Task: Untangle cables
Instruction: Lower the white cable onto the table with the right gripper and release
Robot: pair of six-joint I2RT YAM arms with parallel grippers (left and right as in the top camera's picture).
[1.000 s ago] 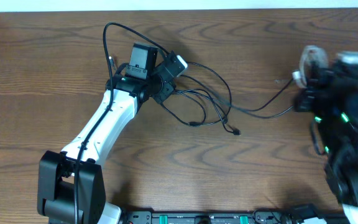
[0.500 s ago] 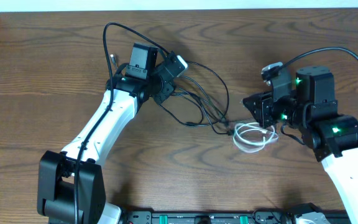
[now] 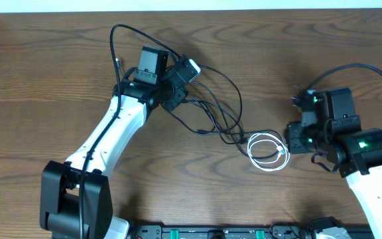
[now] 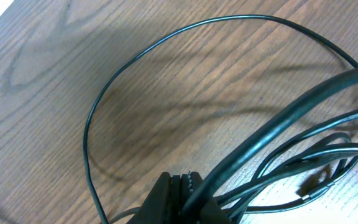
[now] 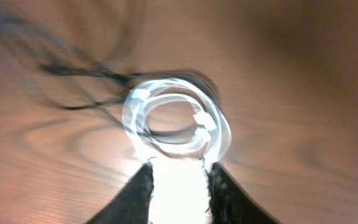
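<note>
From above, my left claw sits near the middle of the table, a little toward the far side. It is buried in the thick of the black cords, which loop out to its right and toward the near side. One small plug ends just beside the white cord. That white cord lies coiled in a loose ring on the wood, right of the black tangle and nearer to me. My right claw is just to the right of the ring and points at it. From up here I cannot tell whether it touches the ring.

Through my left wrist, my left claw is narrow, its fingers pressed together on the black cords. These bunch out from beside the tips and sweep in one wide loop across the wood to the left and far side. A thicker black cable crosses close to the lens. I cannot tell whether it belongs to the tangle. A small plug lies at the near right.

Through my right wrist, everything is blurred. My right claw stands partly open, with only bright glare between the fingers. The white cord lies in its ring just past the tips, not held. The black cords smear off to the far left of it.
</note>
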